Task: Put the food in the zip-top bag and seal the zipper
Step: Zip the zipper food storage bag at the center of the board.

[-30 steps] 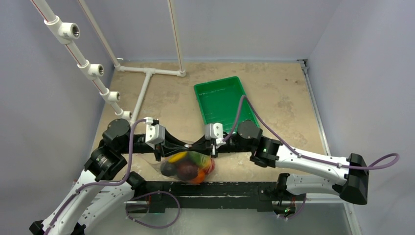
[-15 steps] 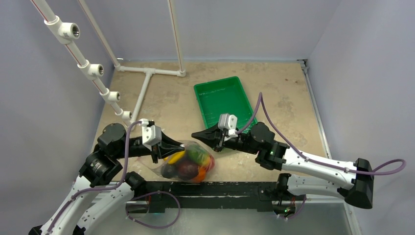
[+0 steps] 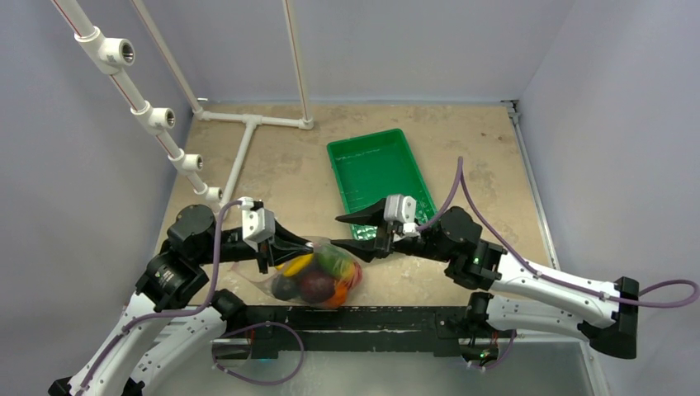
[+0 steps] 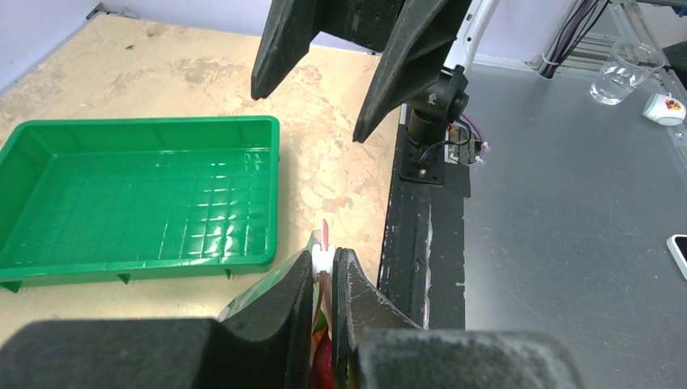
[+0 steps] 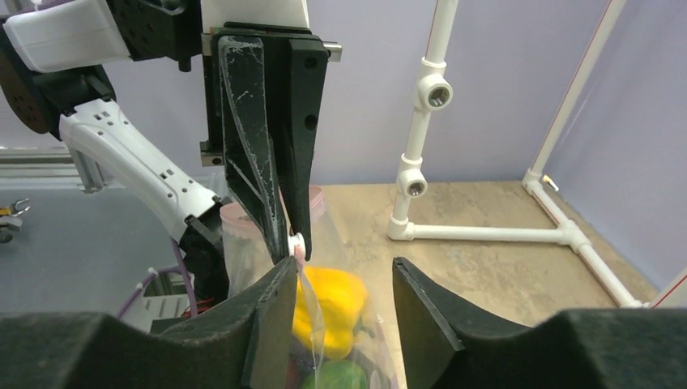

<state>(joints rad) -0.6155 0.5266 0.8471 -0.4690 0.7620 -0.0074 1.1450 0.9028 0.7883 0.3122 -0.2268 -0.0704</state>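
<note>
The zip-top bag holds all the food, its zipper clamped in the left gripper's jaws, the right gripper's jaws apart alongside.

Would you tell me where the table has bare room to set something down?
Bare beige tabletop: between the green plastic tray and the right wall, and between tray and white pipe frame. Crowded near edge: left gripper, right gripper, clear bag of toy food.

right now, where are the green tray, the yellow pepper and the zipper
green tray [image 3: 376,169], top view, bare middle of its floor
yellow pepper [image 5: 330,301], right wrist view, its yellow front side
zipper [image 4: 325,233], left wrist view, pink strip end sticking up
</note>
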